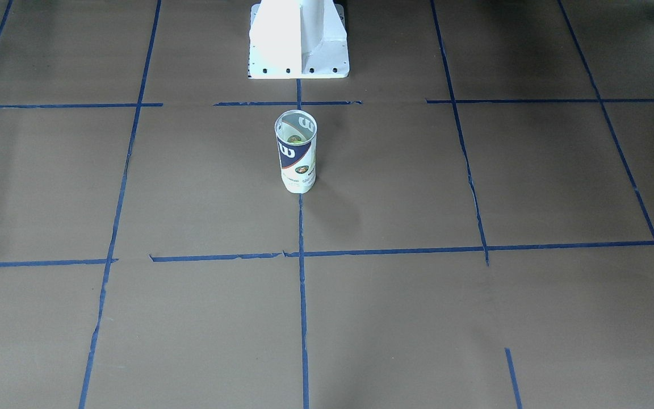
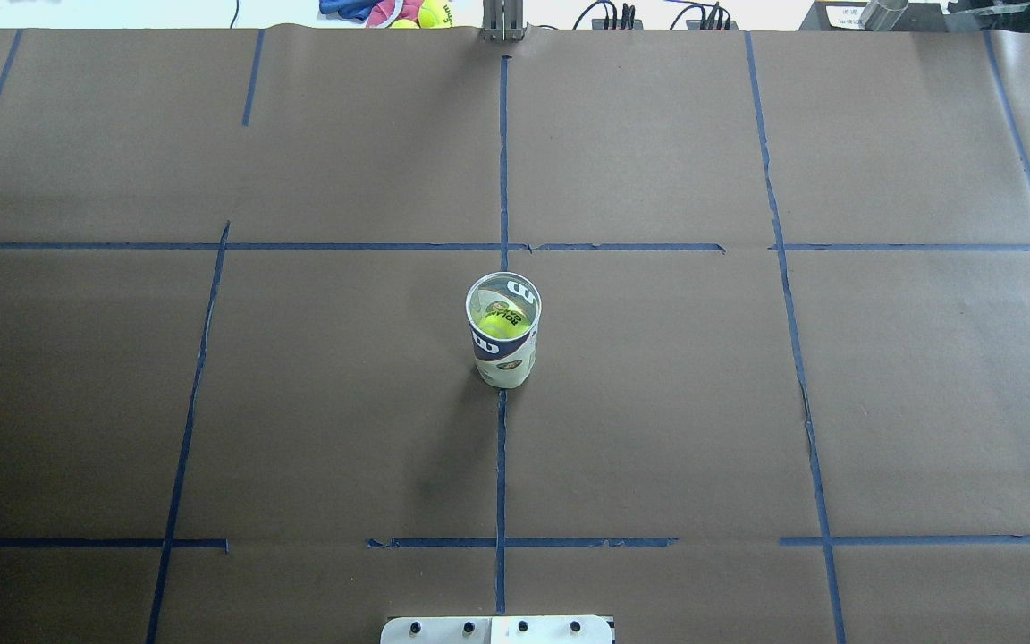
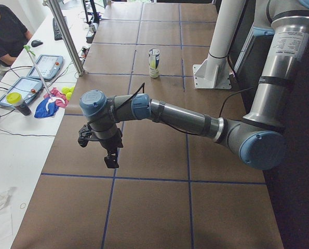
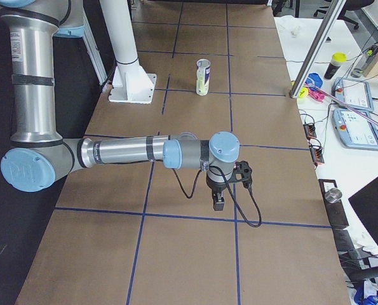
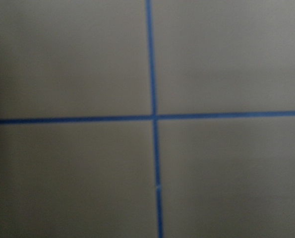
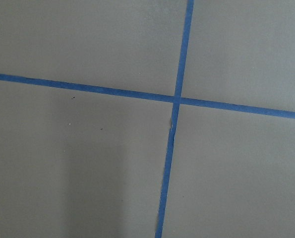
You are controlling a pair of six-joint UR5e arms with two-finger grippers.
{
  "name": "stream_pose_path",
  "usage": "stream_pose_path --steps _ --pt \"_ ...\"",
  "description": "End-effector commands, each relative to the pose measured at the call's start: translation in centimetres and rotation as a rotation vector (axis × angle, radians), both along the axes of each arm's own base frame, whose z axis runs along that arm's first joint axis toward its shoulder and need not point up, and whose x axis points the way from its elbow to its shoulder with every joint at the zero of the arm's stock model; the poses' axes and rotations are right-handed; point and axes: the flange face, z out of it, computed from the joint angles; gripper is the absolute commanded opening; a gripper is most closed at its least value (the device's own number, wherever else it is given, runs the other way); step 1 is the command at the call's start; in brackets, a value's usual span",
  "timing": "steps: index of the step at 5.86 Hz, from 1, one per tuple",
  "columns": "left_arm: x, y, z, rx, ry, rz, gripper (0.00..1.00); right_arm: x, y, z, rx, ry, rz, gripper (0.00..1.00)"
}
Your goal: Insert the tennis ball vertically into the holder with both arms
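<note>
The holder (image 1: 297, 153) stands upright at the table's middle, on the centre tape line, open end up. It also shows in the overhead view (image 2: 503, 344) and both side views (image 3: 154, 63) (image 4: 203, 77). The tennis ball (image 2: 501, 324) sits inside it, seen through the mouth, and faintly in the front view (image 1: 294, 137). The left gripper (image 3: 110, 162) hangs over the table's left end, far from the can; I cannot tell whether it is open or shut. The right gripper (image 4: 218, 204) hangs over the right end, likewise unreadable. Both wrist views show only brown paper and blue tape.
The white pedestal base (image 1: 298, 40) stands behind the can. Blue tape lines (image 2: 502, 161) grid the brown paper. Spare tennis balls (image 2: 430, 13) lie beyond the far edge. A seated person (image 3: 3, 31), teach pendants (image 4: 357, 127) and a metal post (image 3: 66, 36) are on the operators' side.
</note>
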Motion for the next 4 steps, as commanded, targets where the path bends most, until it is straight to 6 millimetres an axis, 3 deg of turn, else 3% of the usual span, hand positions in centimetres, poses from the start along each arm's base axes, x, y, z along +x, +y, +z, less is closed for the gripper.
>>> stream_pose_path --steps 1,4 --pt "3.4 1.1 1.6 -0.024 -0.037 0.073 1.0 -0.1 0.0 0.3 -0.004 0.0 -0.003 0.99" --pt "5.0 1.5 1.2 -0.045 0.148 0.05 1.0 -0.1 0.4 0.8 -0.016 0.0 -0.003 0.99"
